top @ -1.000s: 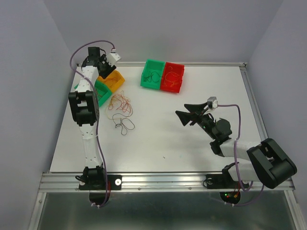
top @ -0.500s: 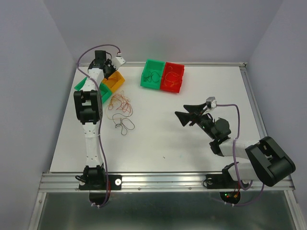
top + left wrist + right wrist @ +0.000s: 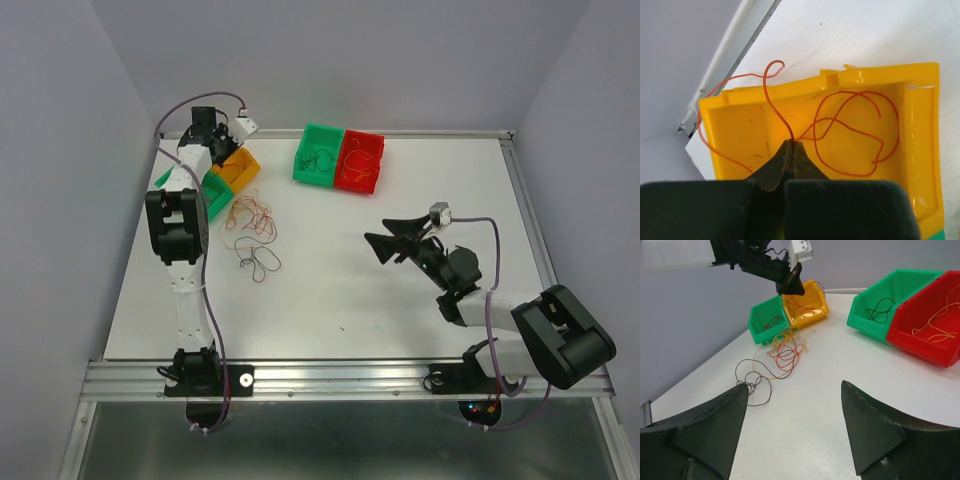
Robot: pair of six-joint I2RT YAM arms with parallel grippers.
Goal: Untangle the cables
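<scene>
Left gripper (image 3: 791, 146): positioned over the yellow bin (image 3: 922, 150) at the far left of the counter (image 3: 400, 310). The jaws are pressed together at the tips, and an orange wire (image 3: 788, 131) is pinched between them. From the pinch point, one strand is seen rising over the bin's back wall and curling outside it. Further loops of orange wire lie on the bin floor to the right of the jaws.

Right gripper (image 3: 793, 387): held above the middle right of the counter, well apart from any wire. The jaws are spread wide, and nothing is seen between them.

Loose cables (image 3: 250, 222): a tangle of red and orange loops is observed on the counter just in front of the yellow bin and the small green bin (image 3: 762, 320) that touches it. A dark wire (image 3: 754, 385) is curled in loose loops at the near end of the tangle, with its strands running into the red ones.

Binned cables: dark strands are noted in the small green bin. At the far middle of the counter a larger green bin (image 3: 318, 152) and a red bin (image 3: 362, 162) stand side by side, touching. Dark loops are seen in the green one and orange-yellow strands in the red one.
</scene>
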